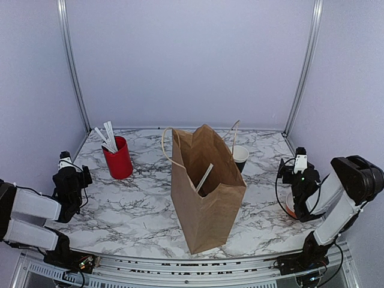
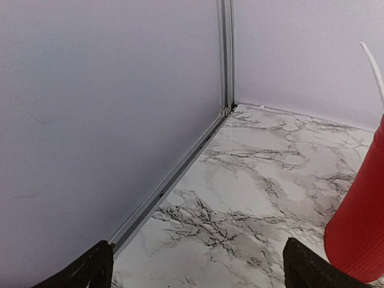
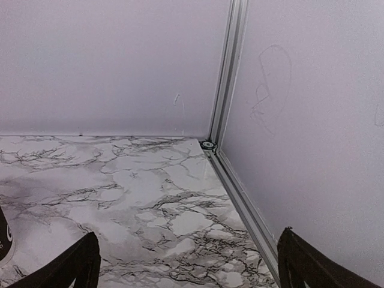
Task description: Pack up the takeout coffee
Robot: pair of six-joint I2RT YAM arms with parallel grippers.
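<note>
The takeout coffee point(image 1: 240, 157) is a small black paper cup standing behind the right rear corner of the brown paper bag point(image 1: 207, 198). Its white inside shows at the top and no lid shows on it. A sliver of it shows at the left edge of the right wrist view point(image 3: 3, 239). The bag stands upright and open at the table's middle with a white stick inside. My left gripper point(image 1: 75, 173) point(image 2: 197, 252) is open and empty at the far left. My right gripper point(image 1: 295, 169) point(image 3: 187, 240) is open and empty at the far right, apart from the cup.
A red cup point(image 1: 118, 158) with white sticks stands at the back left and shows in the left wrist view point(image 2: 360, 222). An orange bowl point(image 1: 290, 207) is mostly hidden behind the right arm. Walls with metal rails close in the table's left, right and back.
</note>
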